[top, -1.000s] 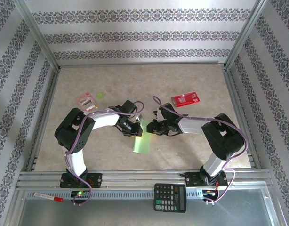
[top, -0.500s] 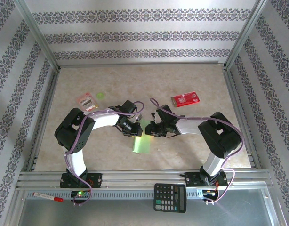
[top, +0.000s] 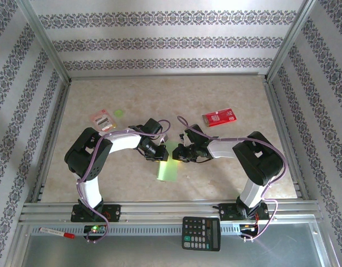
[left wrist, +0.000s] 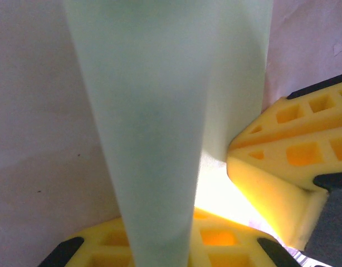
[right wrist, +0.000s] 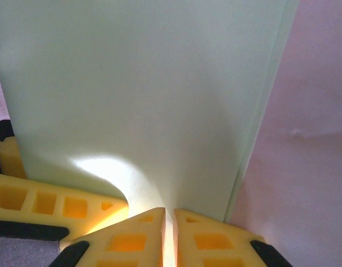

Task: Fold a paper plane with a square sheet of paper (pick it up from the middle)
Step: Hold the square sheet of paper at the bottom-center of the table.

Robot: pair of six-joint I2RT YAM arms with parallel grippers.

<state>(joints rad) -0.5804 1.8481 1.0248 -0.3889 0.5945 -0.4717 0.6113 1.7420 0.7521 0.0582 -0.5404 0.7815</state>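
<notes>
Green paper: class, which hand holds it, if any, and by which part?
Neither. The left hand and the right hand are at the middle of the folded green paper, one on each side.

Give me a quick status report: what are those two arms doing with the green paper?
Left gripper part open at the green paper. Right gripper still closing on it. Paper folded into a narrow strip. Red packet lies well apart.

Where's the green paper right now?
In the top view, the green paper lies mid-table, its middle between the left gripper and the right gripper.
</notes>
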